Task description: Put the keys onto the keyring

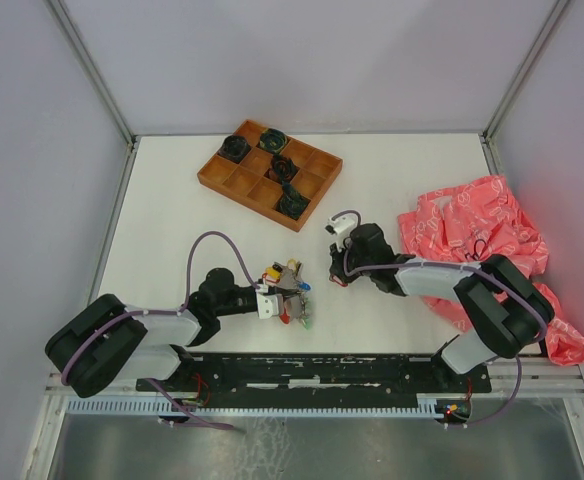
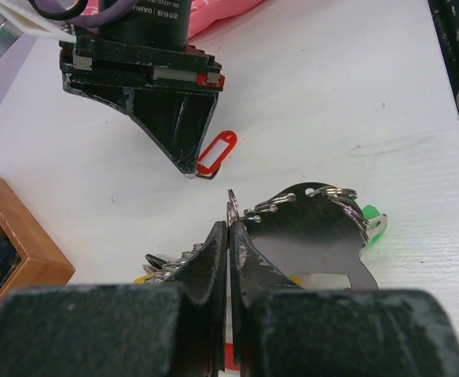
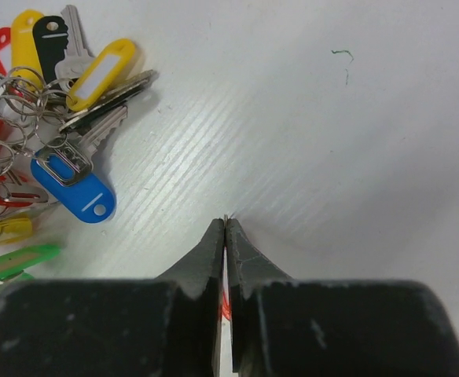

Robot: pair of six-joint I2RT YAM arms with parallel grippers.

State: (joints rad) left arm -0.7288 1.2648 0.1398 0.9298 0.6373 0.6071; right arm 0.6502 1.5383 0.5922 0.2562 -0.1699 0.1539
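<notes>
**Steel and plastic: two closed grippers, one bunch, one stray tag**

Nearest, the left gripper [image 2: 228,226] has its fingers pressed together on the bunch of keys [image 1: 292,290], and a steel split ring pokes up between the tips. In that bunch, three yellow tags [image 3: 100,73], one blue tag [image 3: 76,187], one black tag [image 3: 54,39] and one green tag [image 3: 17,263] show. The grey curved keyring [image 3: 13,192] lies half hidden under the steel rings. Just beyond, apart from the bunch, the right gripper [image 3: 225,225] is also closed, nipping one red tag [image 2: 218,151] that rests on the white table [image 1: 172,230]. Farther right sits one crumpled pink bag [image 1: 472,230]. At the far side stands one wooden tray [image 1: 240,197] holding four dark coils [image 1: 234,148].
</notes>
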